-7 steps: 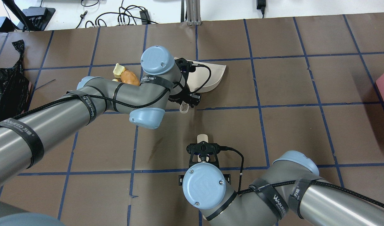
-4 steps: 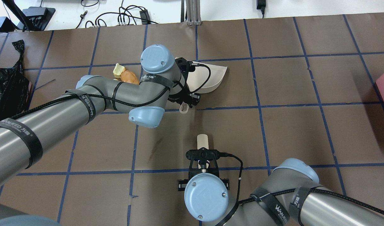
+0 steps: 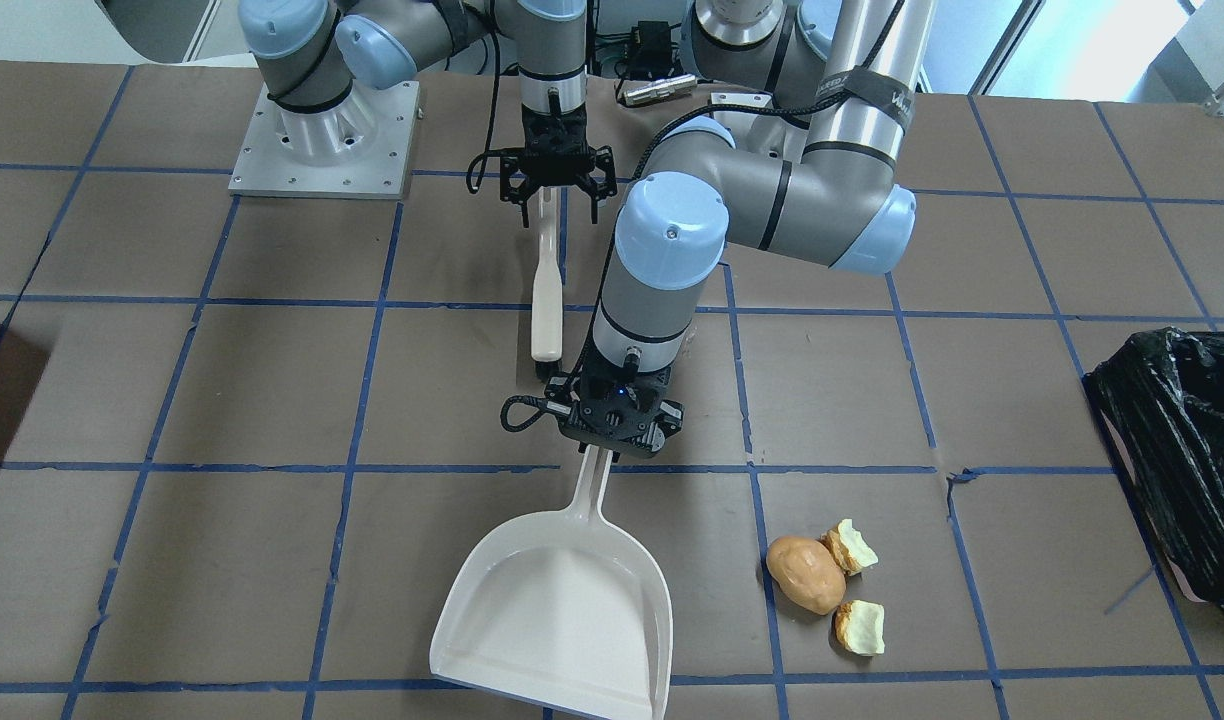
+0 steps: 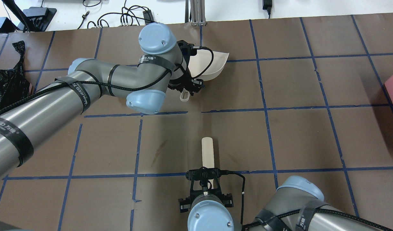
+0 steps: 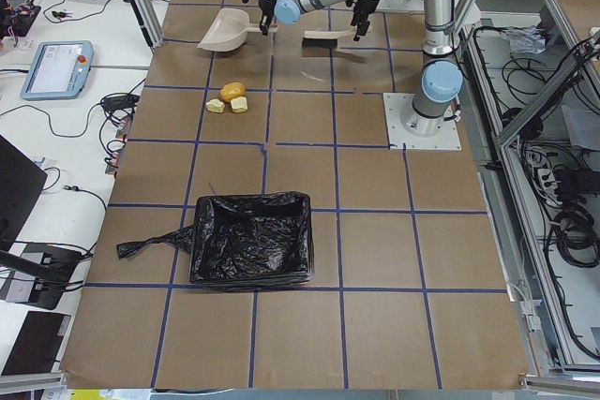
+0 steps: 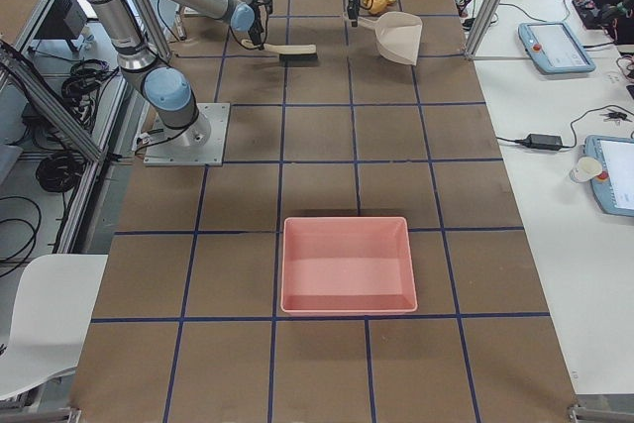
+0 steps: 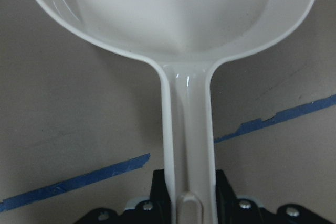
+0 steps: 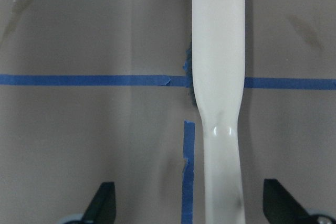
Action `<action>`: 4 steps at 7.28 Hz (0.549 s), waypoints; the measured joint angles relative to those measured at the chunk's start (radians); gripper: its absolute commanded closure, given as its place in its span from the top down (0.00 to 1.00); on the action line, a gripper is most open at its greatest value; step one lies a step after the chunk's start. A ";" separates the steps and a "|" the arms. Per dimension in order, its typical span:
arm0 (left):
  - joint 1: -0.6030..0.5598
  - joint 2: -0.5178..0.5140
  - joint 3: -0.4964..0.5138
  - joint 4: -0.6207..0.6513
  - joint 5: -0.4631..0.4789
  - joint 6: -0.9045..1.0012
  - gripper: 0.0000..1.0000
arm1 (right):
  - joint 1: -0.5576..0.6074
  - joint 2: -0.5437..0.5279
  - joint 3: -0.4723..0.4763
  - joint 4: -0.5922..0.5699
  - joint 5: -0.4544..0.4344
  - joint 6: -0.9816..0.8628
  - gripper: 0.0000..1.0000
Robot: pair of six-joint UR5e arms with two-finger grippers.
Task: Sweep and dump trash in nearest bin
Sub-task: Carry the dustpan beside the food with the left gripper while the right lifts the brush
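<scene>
3 scraps [image 3: 810, 577] sit on the table [image 3: 272, 400] near the dustpan [image 3: 562, 600], likely light, firm, apt to roll, so sweep, don't pinch; your left fingers [image 7: 159, 190] clench its stiff handle, right fingers [image 8: 102, 203] spread astride the brush [image 3: 547, 300].

Grey arms [image 4: 39, 112] w/ light-blue joint caps [image 4: 156, 38], black cables [image 4: 132, 88], straps [image 4: 79, 93]; black left gripper [image 3: 612, 448], right gripper [image 3: 559, 212].

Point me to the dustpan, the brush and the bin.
dustpan [image 3: 557, 610]: front-facing view, bare floor of the scoop.
brush [image 4: 207, 152]: overhead view, middle of its pale back.
bin [image 5: 251, 277]: left side view, near bagged wall.
</scene>
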 measured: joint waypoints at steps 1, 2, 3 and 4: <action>0.028 0.010 0.059 -0.090 0.000 0.022 0.05 | 0.000 -0.013 0.023 -0.022 -0.001 -0.008 1.00; 0.077 0.028 0.091 -0.171 -0.011 0.071 0.05 | -0.001 -0.019 0.033 -0.031 -0.001 -0.010 1.00; 0.128 0.056 0.097 -0.226 -0.023 0.133 0.04 | -0.001 -0.018 0.038 -0.034 -0.001 -0.011 0.97; 0.176 0.091 0.095 -0.273 -0.025 0.212 0.03 | -0.002 -0.016 0.039 -0.034 0.000 -0.012 0.87</action>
